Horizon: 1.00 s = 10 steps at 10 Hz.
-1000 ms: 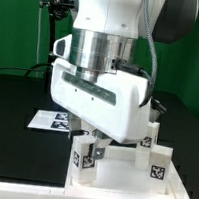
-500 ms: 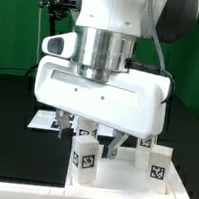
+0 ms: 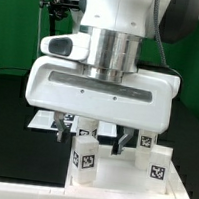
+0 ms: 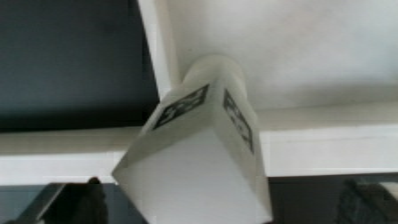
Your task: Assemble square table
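Between the open end effector [image 3: 93, 139] fingers stands a leg [image 3: 84, 156].

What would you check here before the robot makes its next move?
1. Gripper open: ok, fingers spread wide.
2. Nothing held: ok, the near leg stands free between the fingers.
3. Leg upright: ok in the exterior view; the wrist view shows the leg close up with its tag.
4. Leg centred between fingers: cannot tell, the arm hides much of it.
5. Other legs clear of the gripper: ok, the right leg stands apart.
6. Leg seated in the top: cannot tell.
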Tool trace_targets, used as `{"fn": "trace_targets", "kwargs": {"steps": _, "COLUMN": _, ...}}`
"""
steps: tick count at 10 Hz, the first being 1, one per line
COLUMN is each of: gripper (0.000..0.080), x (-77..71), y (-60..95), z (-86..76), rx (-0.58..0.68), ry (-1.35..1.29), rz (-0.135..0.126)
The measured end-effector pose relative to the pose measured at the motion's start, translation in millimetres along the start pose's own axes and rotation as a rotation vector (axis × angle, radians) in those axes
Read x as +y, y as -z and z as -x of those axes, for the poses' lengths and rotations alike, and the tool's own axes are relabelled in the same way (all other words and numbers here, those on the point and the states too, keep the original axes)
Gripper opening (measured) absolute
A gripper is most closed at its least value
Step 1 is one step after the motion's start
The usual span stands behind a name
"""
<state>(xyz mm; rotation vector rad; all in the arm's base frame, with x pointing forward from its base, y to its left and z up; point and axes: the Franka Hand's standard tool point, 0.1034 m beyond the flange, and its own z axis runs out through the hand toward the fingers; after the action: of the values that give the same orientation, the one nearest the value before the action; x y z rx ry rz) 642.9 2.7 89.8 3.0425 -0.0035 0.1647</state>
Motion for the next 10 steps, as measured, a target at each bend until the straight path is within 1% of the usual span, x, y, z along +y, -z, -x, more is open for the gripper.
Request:
{"fn": "trace_targets", "kwargs": {"steps": 1, "gripper": 0.0649, "x": 0.3, "y": 0.0, "z": 0.8, "rx": -0.001, "ry": 0.086, "rz": 0.002}}
{"fn": "trace_targets", "kwargs": {"steps": 3, "gripper": 0.0649, "x": 5.6, "y": 1.7, "z": 2.2, "rx": -0.002, "ry": 0.246, "rz": 0.002}}
{"fn": "trace_targets", "kwargs": {"steps": 4, "gripper": 0.0624, "x": 7.1, "y": 0.8, "z": 3.7, "rx": -0.005, "ry": 0.281, "rz": 0.002}}
{"fn": "trace_targets", "kwargs": {"steps": 5, "gripper": 0.0624, "x": 7.0, "y": 0.7, "z": 3.9, "rx": -0.005, "ry": 0.279, "rz": 0.002}}
{"fn": "trace_targets", "kwargs": {"steps": 6, "gripper": 0.0445, "x": 5.6, "y": 0.5, "z": 4.0, "rx": -0.005, "ry": 0.274, "rz": 0.001}}
{"fn": "trace_targets", "kwargs": {"steps": 7, "gripper": 0.0284, "x": 4.4, "y": 0.1, "z": 4.1, "rx": -0.006, "ry": 0.275, "rz": 0.0}}
{"fn": "trace_targets", "kwargs": {"steps": 10, "gripper": 0.0286, "x": 4.2, "y": 0.3, "z": 3.9, "rx": -0.005, "ry": 0.251, "rz": -0.001}}
